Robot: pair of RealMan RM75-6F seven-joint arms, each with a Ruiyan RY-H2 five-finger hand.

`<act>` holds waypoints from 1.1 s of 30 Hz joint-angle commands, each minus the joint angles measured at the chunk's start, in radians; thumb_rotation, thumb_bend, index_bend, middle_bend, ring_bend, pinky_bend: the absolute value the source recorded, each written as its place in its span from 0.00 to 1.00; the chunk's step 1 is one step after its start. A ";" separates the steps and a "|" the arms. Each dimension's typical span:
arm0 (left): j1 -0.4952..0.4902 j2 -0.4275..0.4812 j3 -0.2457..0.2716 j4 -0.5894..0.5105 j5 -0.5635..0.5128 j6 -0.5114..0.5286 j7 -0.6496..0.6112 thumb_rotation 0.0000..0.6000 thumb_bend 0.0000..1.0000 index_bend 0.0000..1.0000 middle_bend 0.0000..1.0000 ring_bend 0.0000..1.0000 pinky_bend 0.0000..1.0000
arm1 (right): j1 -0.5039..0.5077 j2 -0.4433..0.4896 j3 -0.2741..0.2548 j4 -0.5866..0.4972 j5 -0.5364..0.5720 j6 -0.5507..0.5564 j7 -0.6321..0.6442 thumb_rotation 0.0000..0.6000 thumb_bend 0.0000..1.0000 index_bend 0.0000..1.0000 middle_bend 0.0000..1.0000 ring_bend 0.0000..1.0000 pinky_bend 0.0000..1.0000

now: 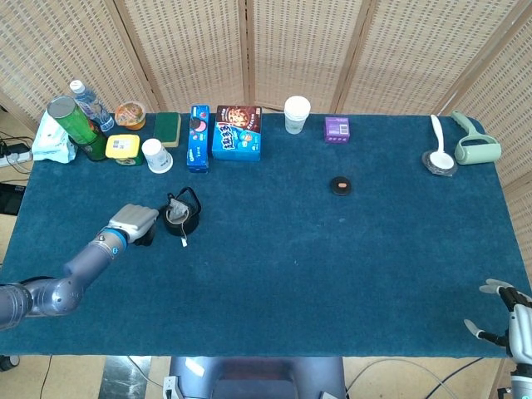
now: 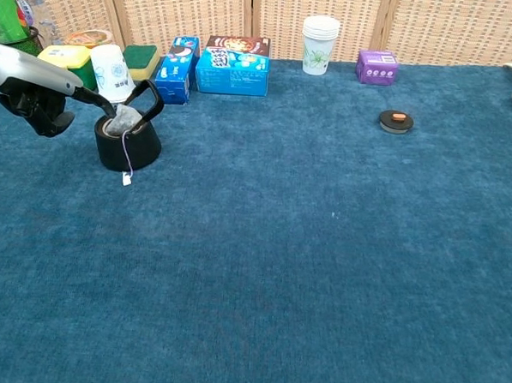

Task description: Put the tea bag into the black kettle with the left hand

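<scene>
A blue-carpeted table [image 1: 274, 249] stretches before woven screens, its far edge lined with snack boxes [image 1: 237, 132], a paper cup stack [image 1: 296, 114], a purple box [image 1: 337, 129], a yellow tub [image 1: 122, 148] and a green can [image 1: 73, 125] at the far left corner. Toward the left edge, the robot's left hand [image 1: 135, 223] reaches in beside the black kettle [image 2: 127, 140], one dark finger [image 2: 97, 102] stretched out and touching the tea bag at the kettle's mouth while the rest of the hand curls under; it holds nothing that can be seen. The kettle stands upright with its handle raised. The tea bag [image 2: 122, 121] sits in the kettle's opening, poking above the rim, its string trailing down the outside wall to a small white tag [image 2: 127, 180] lying on the carpet. At the near right corner, the right hand [image 1: 509, 316] hovers over the table's edge, fingers spread apart and empty. A small round black lid [image 1: 341, 185] lies alone toward the far middle, and a white-handled brush [image 1: 438, 146] rests near the far right corner.
</scene>
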 commanded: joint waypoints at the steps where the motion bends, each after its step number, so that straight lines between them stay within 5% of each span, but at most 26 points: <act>1: -0.007 -0.008 0.005 0.005 0.000 -0.004 -0.005 1.00 0.91 0.00 1.00 1.00 0.96 | -0.001 0.000 0.000 0.001 0.002 -0.001 0.000 1.00 0.04 0.34 0.27 0.29 0.20; 14: -0.037 -0.047 0.034 0.022 0.004 -0.020 -0.029 1.00 0.91 0.00 1.00 1.00 0.96 | -0.006 0.000 0.000 0.004 0.008 -0.003 0.001 1.00 0.04 0.34 0.27 0.29 0.20; 25: 0.000 0.032 0.003 -0.073 0.096 0.046 -0.086 1.00 0.91 0.00 1.00 1.00 0.96 | -0.003 -0.002 0.002 0.005 0.004 -0.007 0.002 1.00 0.04 0.34 0.27 0.29 0.20; 33: 0.131 0.097 -0.042 -0.175 0.251 0.208 -0.177 1.00 0.82 0.00 1.00 1.00 0.94 | -0.002 0.004 0.002 -0.002 -0.006 0.002 -0.002 1.00 0.04 0.34 0.27 0.29 0.20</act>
